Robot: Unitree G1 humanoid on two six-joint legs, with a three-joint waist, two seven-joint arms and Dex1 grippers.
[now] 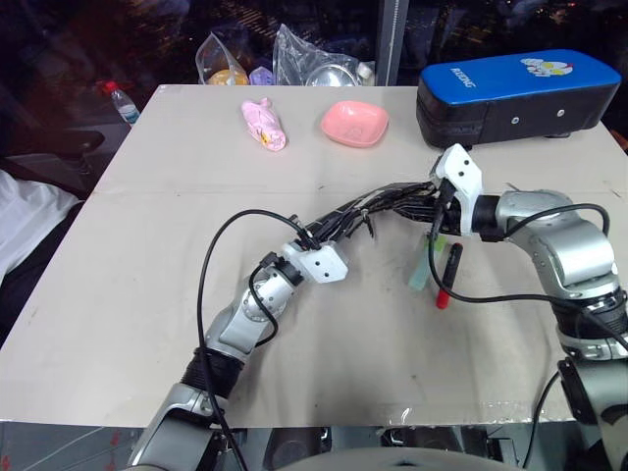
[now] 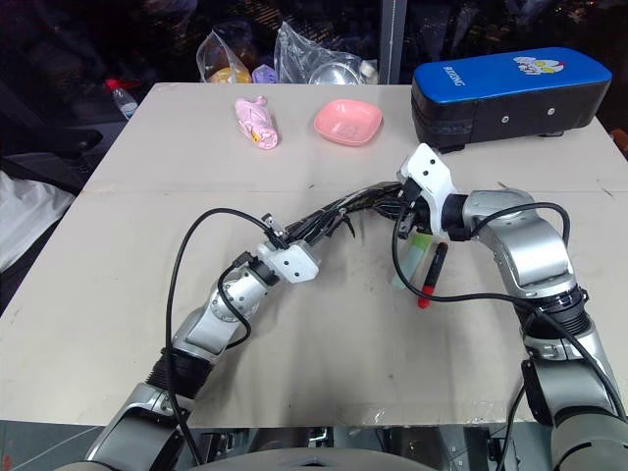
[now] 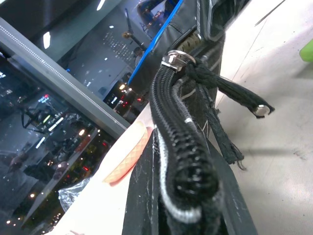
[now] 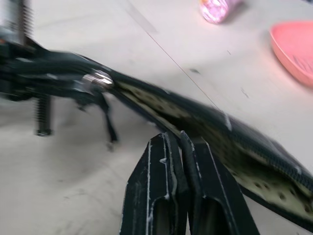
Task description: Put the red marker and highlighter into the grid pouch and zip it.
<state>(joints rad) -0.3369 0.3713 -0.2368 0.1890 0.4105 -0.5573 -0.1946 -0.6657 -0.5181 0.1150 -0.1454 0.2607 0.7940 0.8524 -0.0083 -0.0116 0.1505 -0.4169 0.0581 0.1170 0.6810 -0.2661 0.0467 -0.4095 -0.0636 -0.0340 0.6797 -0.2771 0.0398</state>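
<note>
The grid pouch (image 1: 378, 204) hangs above the table, stretched between both grippers. My left gripper (image 1: 312, 235) is shut on its left end, with the zipper teeth running up between the fingers (image 3: 142, 196) to the zipper pull (image 3: 178, 58). My right gripper (image 4: 180, 137) is shut at the pouch's near lip on its right end. The mouth gapes past it and shows pale dotted lining (image 4: 244, 161). Below the right gripper (image 1: 439, 201), the red marker (image 1: 446, 280) and the pale green highlighter (image 1: 422, 265) lie side by side on the table.
A blue-and-black hard case (image 1: 520, 93) stands at the back right. A pink bowl (image 1: 354, 123) and a pink wrapped object (image 1: 264, 125) sit behind the pouch. Plastic bags (image 1: 294, 54) and a bottle (image 1: 118, 98) lie past the far edge of the table (image 1: 147, 294).
</note>
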